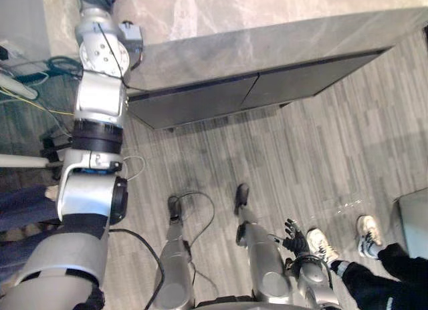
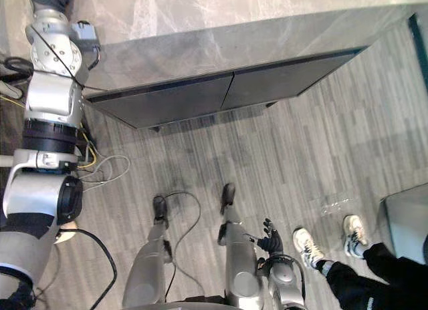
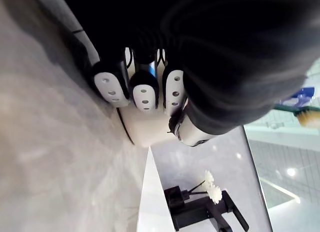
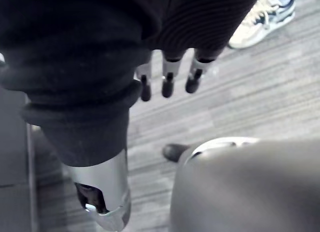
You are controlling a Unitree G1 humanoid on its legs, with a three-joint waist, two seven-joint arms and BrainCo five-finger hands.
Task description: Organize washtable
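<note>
While hung low by the floor [image 1: 301, 143] with fingers slack, straight and empty, right hand [image 1: 295, 242] well apart from washtable [image 1: 267, 49] | long axis across, left to right | left hand [image 3: 144, 94] nearer, over its left end, grasp not readable | black tap [image 3: 200, 212], white flowers [image 3: 212, 189] further along top | left reach judged shorter

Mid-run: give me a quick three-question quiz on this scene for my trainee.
1. True or false: the right hand holds a bottle.
2. On the washtable, past the left hand, stands: A) a black faucet; B) a red bucket; C) a kettle.
3. Fill in: the person's white shoes stand on the floor nearest the robot's ____ hand.

Key: 1 false, it hangs empty; 2 A; 3 right.
</note>
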